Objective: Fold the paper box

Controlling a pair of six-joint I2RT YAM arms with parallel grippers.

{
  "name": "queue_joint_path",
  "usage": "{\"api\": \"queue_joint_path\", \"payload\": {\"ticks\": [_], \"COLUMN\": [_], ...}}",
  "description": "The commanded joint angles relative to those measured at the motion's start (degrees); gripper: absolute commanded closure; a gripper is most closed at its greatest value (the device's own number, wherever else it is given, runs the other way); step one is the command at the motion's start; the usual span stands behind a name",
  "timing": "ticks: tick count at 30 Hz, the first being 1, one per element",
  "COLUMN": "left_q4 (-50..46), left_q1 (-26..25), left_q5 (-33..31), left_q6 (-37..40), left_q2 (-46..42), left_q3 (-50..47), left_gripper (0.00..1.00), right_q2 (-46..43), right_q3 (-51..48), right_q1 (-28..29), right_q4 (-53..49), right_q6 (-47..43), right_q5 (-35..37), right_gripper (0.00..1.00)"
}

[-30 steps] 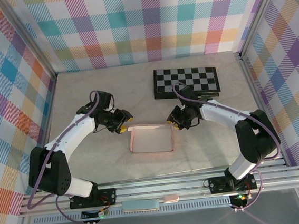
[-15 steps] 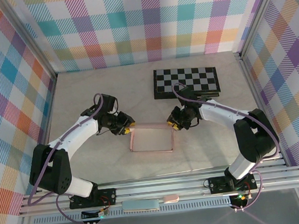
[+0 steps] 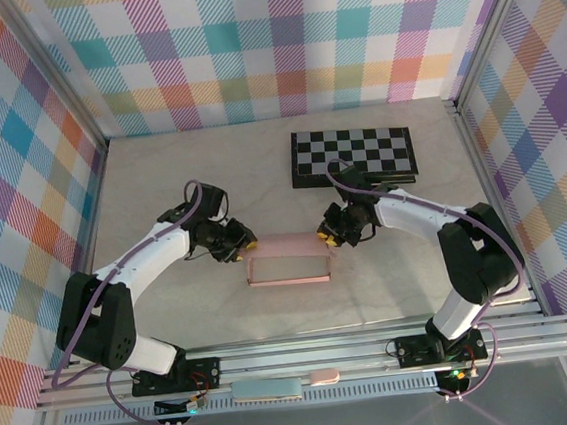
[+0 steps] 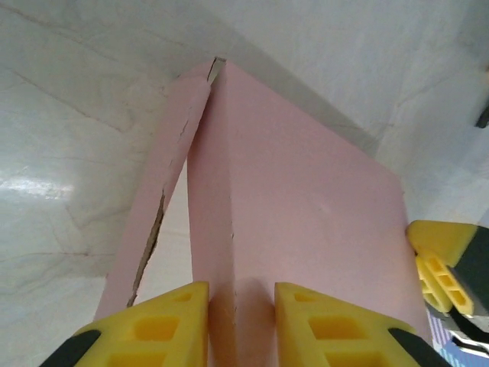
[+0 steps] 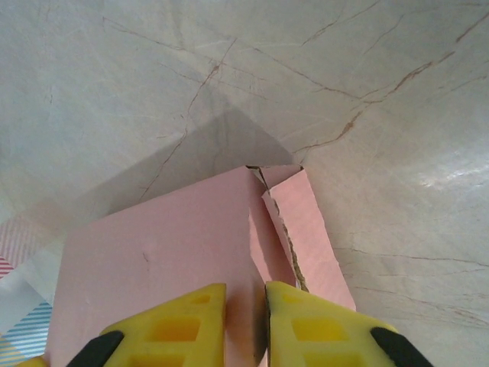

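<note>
Your paper box [image 3: 287, 268] sits mid-table, a shallow pale pink tray with its far panel lifted. From above, your left gripper [image 3: 248, 247] is at the tray's 10 o'clock corner and your right gripper [image 3: 323, 235] at its 2 o'clock corner, both touching that raised panel.

The top view cannot settle the grip, but the wrist cameras can. On the left wrist, the left gripper [image 4: 240, 302] has its yellow fingers either side of a folded edge of the paper box [image 4: 306, 206], and pink card fills the gap: clamped on the box. On the right wrist, the right gripper [image 5: 245, 306] pinches a thin card edge of the paper box [image 5: 168, 237] in a narrow slot, likewise clenched on it.

The left wrist view also gives you the side strip running off toward 11 o'clock, with a dark split along its seam, and the yellow tip of the right gripper [image 4: 442, 264] at 4 o'clock. The right wrist view gives you a small corner tab at 1 o'clock of the fingers (its seam looks ragged).

For room, the checkerboard [image 3: 353, 154] lies at 1 o'clock of the box, near your right arm but apart from the card. The table [image 3: 150, 185] is bare at 9 o'clock and 11 o'clock. A strip lies free at 6 o'clock, up to the metal rail [image 3: 307, 356]. The plaid walls [image 3: 18, 168] close three sides.
</note>
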Motion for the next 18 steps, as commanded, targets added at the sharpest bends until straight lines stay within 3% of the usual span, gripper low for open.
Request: {"api": "queue_joint_path", "payload": {"ticks": [1, 10, 13, 18], "left_q4": [-5.1, -9.6, -9.1, -9.3], "left_q1": [-0.8, -1.7, -1.7, -1.7], "left_q5": [-1.8, -5.8, -6.0, -6.4], "left_q6": [4.7, 11.1, 11.5, 12.6], "left_q2": [-0.5, 0.3, 0.7, 1.2], "left_q3": [-1.0, 0.4, -0.1, -0.2], "left_gripper": [0.74, 0.68, 0.66, 0.62], "right_q2": [1.4, 1.0, 0.0, -2.9], "right_q3": [1.4, 2.4, 2.8, 2.0], "right_q1": [1.0, 1.2, 1.4, 1.3], "right_q4": [-1.3, -4.7, -6.4, -7.7], "right_q6": [-2.4, -6.6, -8.2, -11.7], "right_q5": [0.0, 2.5, 3.5, 3.4], "right_gripper": [0.83, 0.83, 0.77, 0.57]}}
